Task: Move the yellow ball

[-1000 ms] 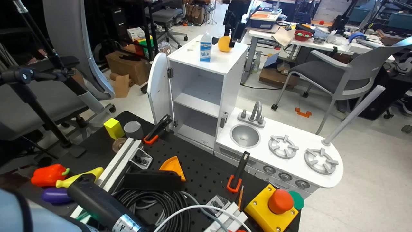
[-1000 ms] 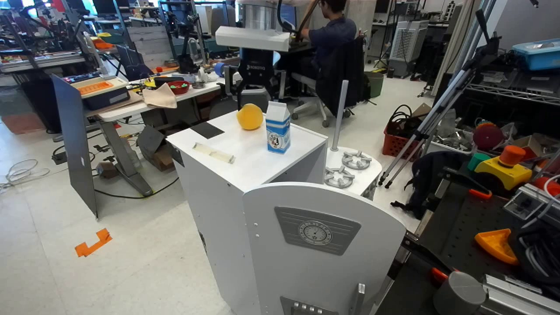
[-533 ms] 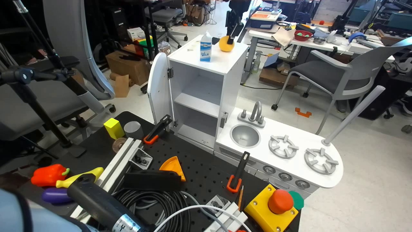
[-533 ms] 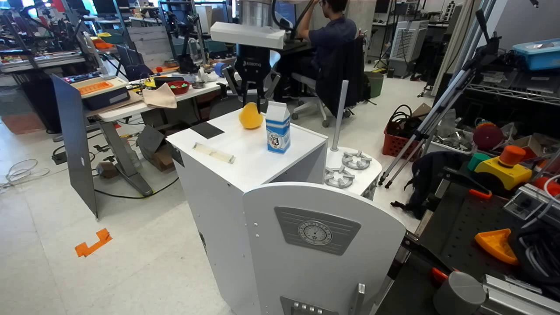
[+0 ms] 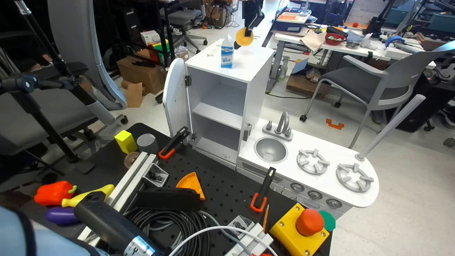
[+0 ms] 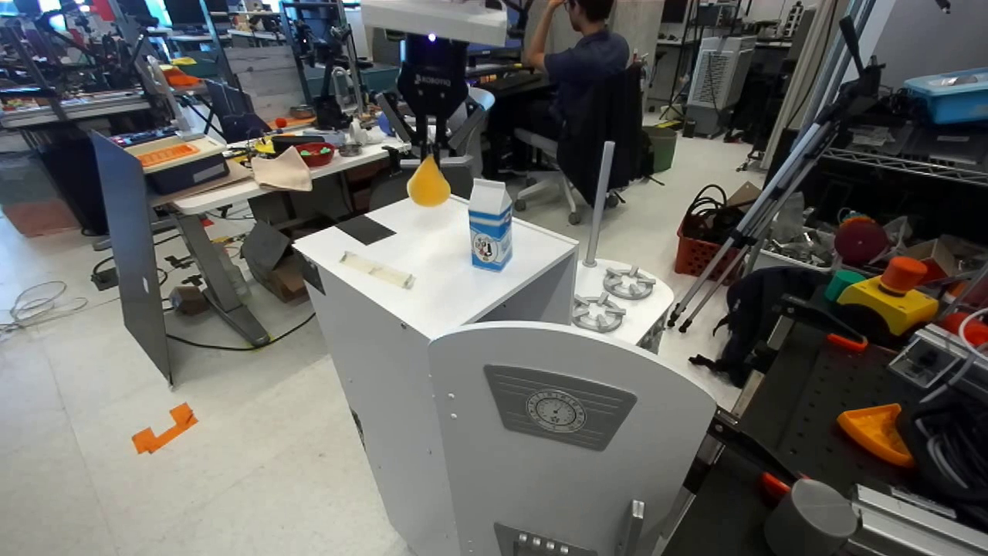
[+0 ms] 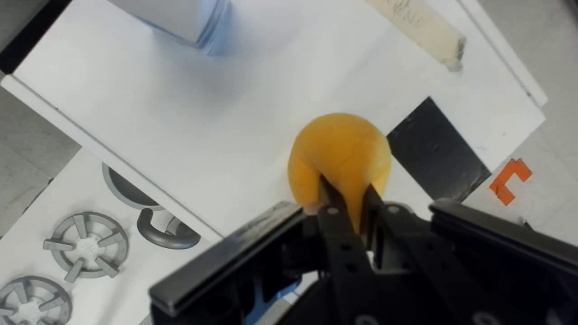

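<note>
The yellow ball (image 6: pixel 428 184) hangs pinched between the fingers of my gripper (image 7: pixel 347 189), a little above the white cabinet top (image 6: pixel 432 278). Squeezed near its upper part, it is drawn into a teardrop shape in an exterior view. Both dark fingertips press into the soft ball (image 7: pixel 336 140) in the wrist view, with yellow material bulging between them. The ball (image 5: pixel 244 37) also shows up in an exterior view, partly covered by a finger.
A blue-and-white milk carton (image 6: pixel 490 228) stands on the cabinet top close to the ball. A tape strip (image 6: pixel 377 270) and a black patch (image 6: pixel 367 229) lie there too. The cabinet door (image 5: pixel 176 99) stands open. Beside the cabinet are a toy sink (image 5: pixel 271 149) and burners (image 5: pixel 313 161).
The gripper has closed on the yellow ball, deforming it. Ball and gripper have risen off the cabinet top and shifted slightly to the left in both exterior views.
</note>
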Motion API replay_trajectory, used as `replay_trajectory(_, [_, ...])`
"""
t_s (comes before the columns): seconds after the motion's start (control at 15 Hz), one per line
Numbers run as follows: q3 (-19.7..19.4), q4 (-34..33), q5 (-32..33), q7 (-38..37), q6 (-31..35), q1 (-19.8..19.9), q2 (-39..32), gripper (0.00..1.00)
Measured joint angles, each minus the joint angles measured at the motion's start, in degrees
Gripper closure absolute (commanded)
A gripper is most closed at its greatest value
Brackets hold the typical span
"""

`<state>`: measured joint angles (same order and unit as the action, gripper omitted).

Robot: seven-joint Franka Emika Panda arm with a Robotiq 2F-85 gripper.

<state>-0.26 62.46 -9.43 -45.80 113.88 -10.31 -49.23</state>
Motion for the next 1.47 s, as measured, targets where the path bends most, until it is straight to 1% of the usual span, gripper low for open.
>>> replay_trajectory(0.2, [0.4, 7.1, 0.5, 3.9, 0.8, -1.2, 6.9, 0.97])
replay_trajectory(0.47, [2.2, 18.2, 0.5, 8.8, 0.4, -1.9, 15.7, 0.97])
replay_trajectory(0.67, [2.4, 24.9, 0.6, 11.0, 0.4, -2.2, 19.9, 0.97])
replay_trajectory(0.87, [2.4, 29.6, 1.7, 12.0, 0.8, -2.5, 21.7, 0.97])
replay_trajectory(1.07, [2.4, 32.8, 4.0, 11.9, 2.7, -3.2, 21.8, 0.97])
replay_trajectory(1.27, [2.4, 34.8, 6.5, 11.4, 5.5, -4.4, 21.6, 0.97])
replay_trajectory(1.47, [2.4, 35.4, 9.0, 10.1, 8.0, -5.7, 21.0, 0.97])
